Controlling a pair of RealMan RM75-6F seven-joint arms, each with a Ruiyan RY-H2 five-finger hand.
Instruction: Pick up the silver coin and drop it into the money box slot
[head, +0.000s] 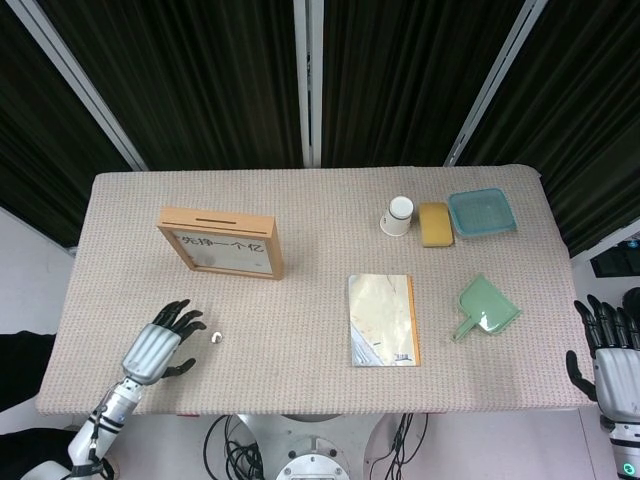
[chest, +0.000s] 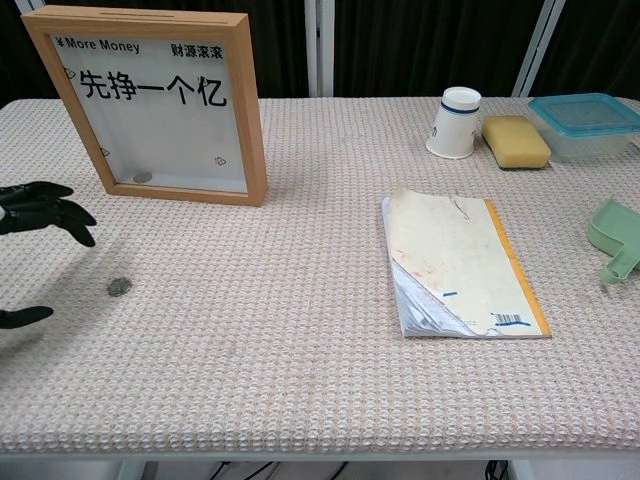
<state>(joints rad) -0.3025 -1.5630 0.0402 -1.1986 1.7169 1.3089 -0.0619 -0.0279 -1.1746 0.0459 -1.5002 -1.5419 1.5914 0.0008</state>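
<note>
The silver coin (head: 217, 338) (chest: 118, 287) lies flat on the woven tablecloth, in front of the money box. That wooden-framed money box (head: 221, 243) (chest: 160, 105) stands upright at the back left, its slot (head: 223, 218) along the top edge. My left hand (head: 160, 345) (chest: 40, 212) hovers open just left of the coin, fingers spread toward it and thumb low, holding nothing. My right hand (head: 612, 350) hangs open past the table's right edge, far from the coin; the chest view does not show it.
A worn notebook (head: 382, 319) lies at centre right with a green dustpan (head: 487, 308) beside it. At the back right stand a paper cup (head: 398, 215), a yellow sponge (head: 435, 224) and a blue lidded container (head: 481, 211).
</note>
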